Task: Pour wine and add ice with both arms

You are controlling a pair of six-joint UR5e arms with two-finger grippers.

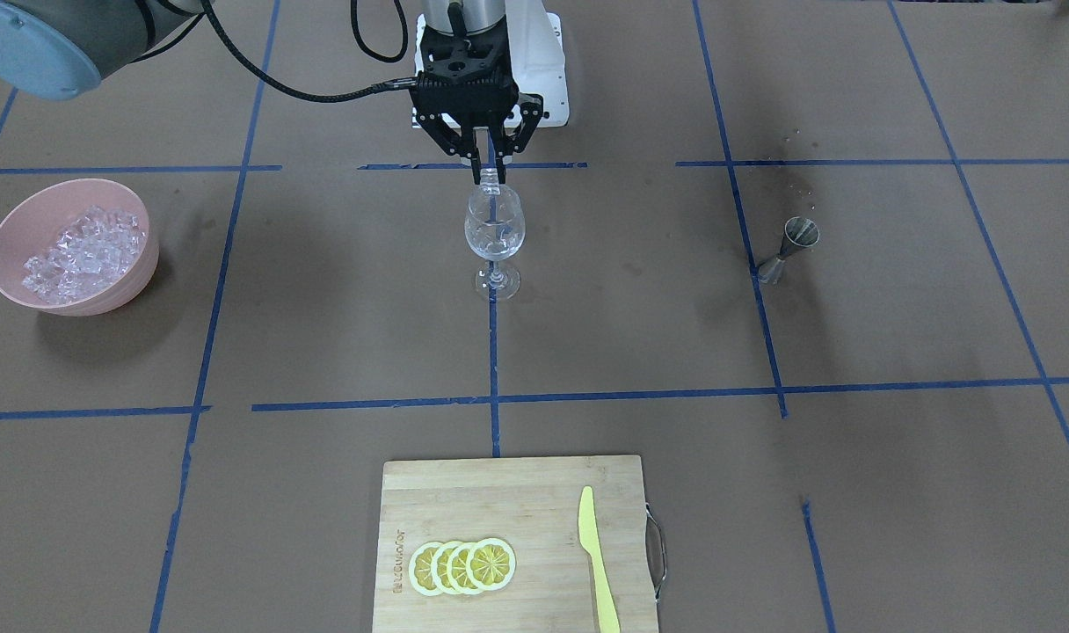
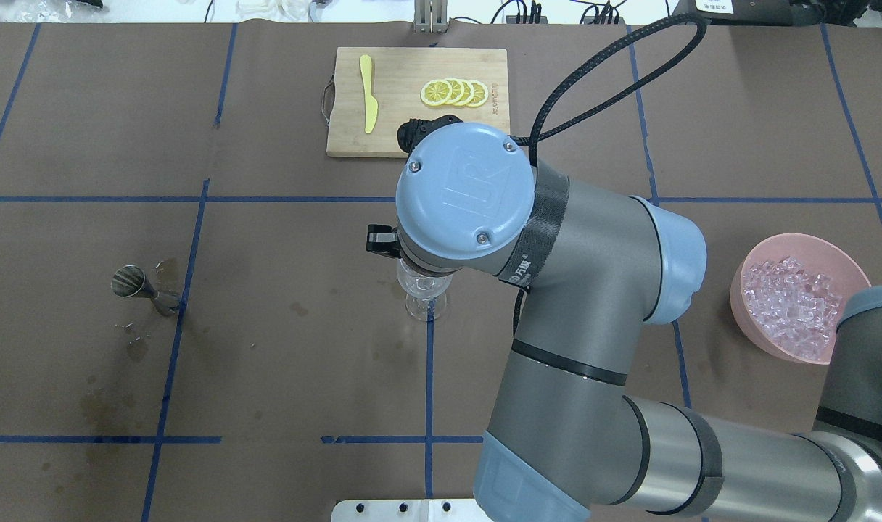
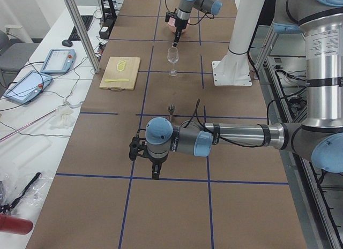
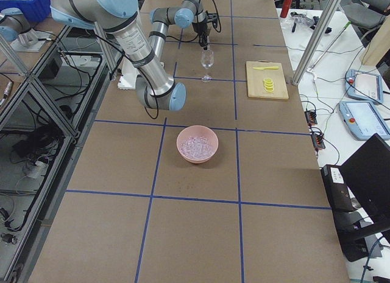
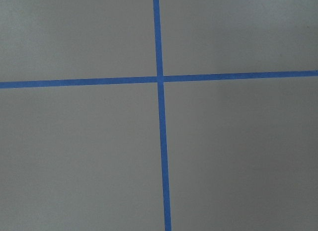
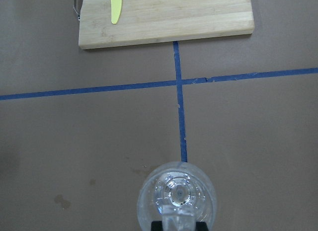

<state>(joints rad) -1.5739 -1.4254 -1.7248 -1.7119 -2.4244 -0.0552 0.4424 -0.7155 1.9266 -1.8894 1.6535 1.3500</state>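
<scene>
A clear wine glass (image 1: 494, 233) stands upright at the table's middle and holds no ice. I cannot make out wine in it. My right gripper (image 1: 490, 171) hangs straight above its rim, shut on a small clear ice chunk (image 1: 492, 182). The right wrist view shows that chunk (image 6: 177, 220) over the glass mouth (image 6: 176, 191). The rest of the ice (image 1: 82, 251) fills a pink bowl (image 1: 7, 237). My left gripper (image 3: 155, 173) shows only in the exterior left view, pointing down over bare table. I cannot tell whether it is open.
A steel jigger (image 1: 789, 248) stands on the robot's left side with wet spots around it (image 2: 133, 348). A wooden cutting board (image 1: 464, 492) at the far edge carries lemon slices (image 1: 462, 565) and a yellow knife (image 1: 594, 554). My right arm's wrist (image 2: 477, 188) hides most of the glass from above.
</scene>
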